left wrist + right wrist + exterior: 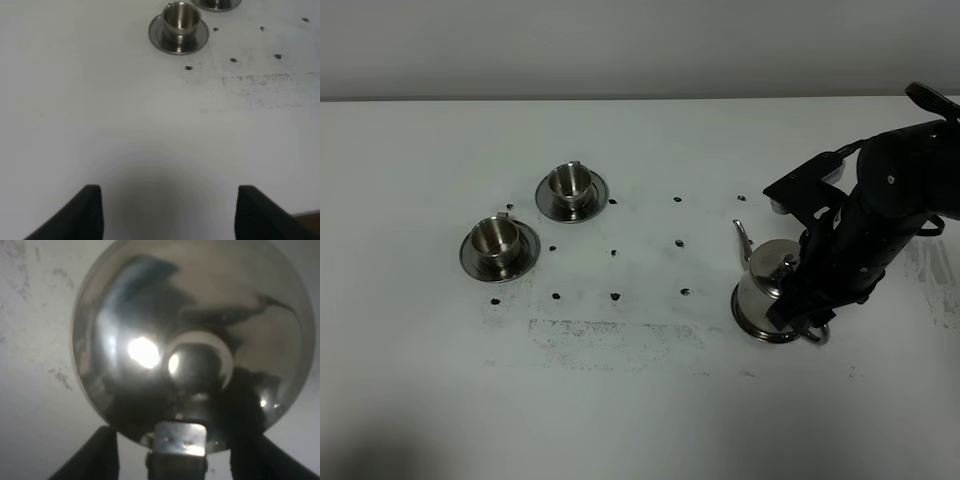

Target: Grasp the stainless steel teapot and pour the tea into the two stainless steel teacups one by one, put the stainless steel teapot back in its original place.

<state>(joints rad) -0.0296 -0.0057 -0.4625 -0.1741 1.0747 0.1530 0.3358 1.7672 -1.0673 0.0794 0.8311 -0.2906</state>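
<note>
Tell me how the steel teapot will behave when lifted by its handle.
The stainless steel teapot looks rigid, so it shouldn't deform. Its polished handle is probably slippery for the open right end effector. Gripped off-centre, it may tilt toward the spout; fill level is hidden.

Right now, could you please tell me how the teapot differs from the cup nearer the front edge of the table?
The teapot is far bigger than the cup. The teapot is closed by a knobbed lid and has a thin spout; the cup is open-topped. The right gripper stands open astride the teapot's handle, while the cup stands alone on its saucer. Both are shiny steel and upright.
</note>
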